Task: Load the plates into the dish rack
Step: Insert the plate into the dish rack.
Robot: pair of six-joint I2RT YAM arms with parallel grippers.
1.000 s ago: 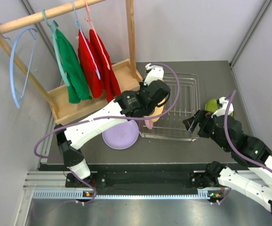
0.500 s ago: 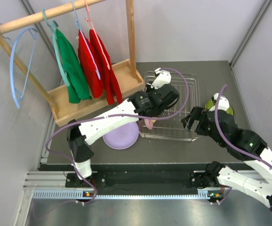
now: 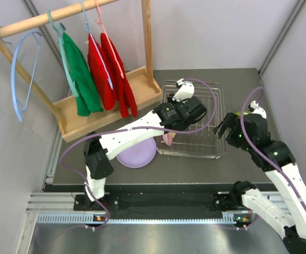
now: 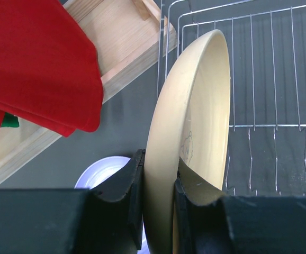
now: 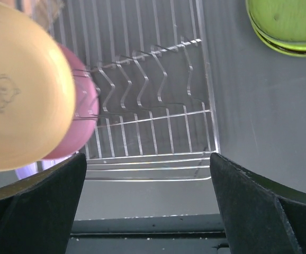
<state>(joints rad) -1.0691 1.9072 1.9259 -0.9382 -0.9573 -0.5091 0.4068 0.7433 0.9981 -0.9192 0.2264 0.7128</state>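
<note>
Tan plate (image 4: 195,143), clamped upright by left gripper (image 4: 157,172), is held above rack (image 3: 206,143) beside pink plate (image 5: 81,132); right gripper (image 5: 147,211) is spread wide.

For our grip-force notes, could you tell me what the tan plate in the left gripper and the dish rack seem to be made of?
The tan plate looks like plastic with a satin finish: even colour, soft sheen, thin moulded rim; unglazed ceramic cannot be excluded. The dish rack looks like polished or plated metal wire: thin silvery rods with glints.
</note>
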